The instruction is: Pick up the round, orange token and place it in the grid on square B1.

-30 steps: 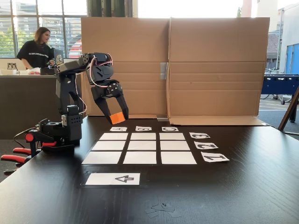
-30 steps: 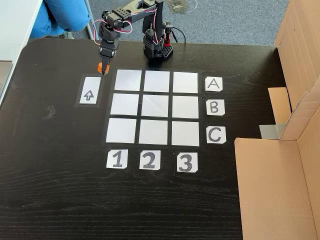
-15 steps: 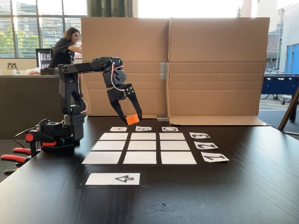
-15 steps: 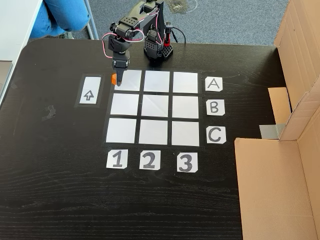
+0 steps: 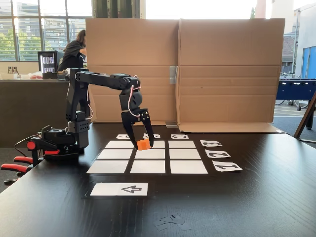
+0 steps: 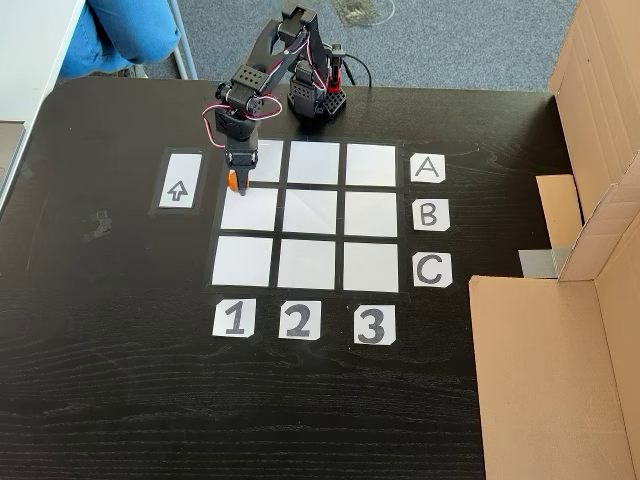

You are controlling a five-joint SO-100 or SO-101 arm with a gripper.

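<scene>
My gripper [image 5: 143,146] is shut on the round, orange token [image 5: 143,144] and holds it a little above the table, fingers pointing down. From above, the gripper [image 6: 237,184] and token [image 6: 232,181] hang over the left edge of the grid [image 6: 345,212], about where the A and B cells of column 1 meet. Square B1 [image 6: 249,209] lies just below the token there, bare and white. In the low fixed view, square B1 [image 5: 147,167] is the near middle cell of the grid [image 5: 183,154], in front of the token.
A white arrow card [image 6: 178,190] lies left of the grid, nearest the camera as arrow card [image 5: 120,189]. The arm's base [image 5: 64,140] is clamped at the table's edge. Cardboard walls [image 5: 197,74] stand behind. A person [image 5: 74,49] moves in the background.
The arm has reached out and come down, carrying the token from beside the arrow card to low over the grid's column 1. The person in the background has shifted right.
</scene>
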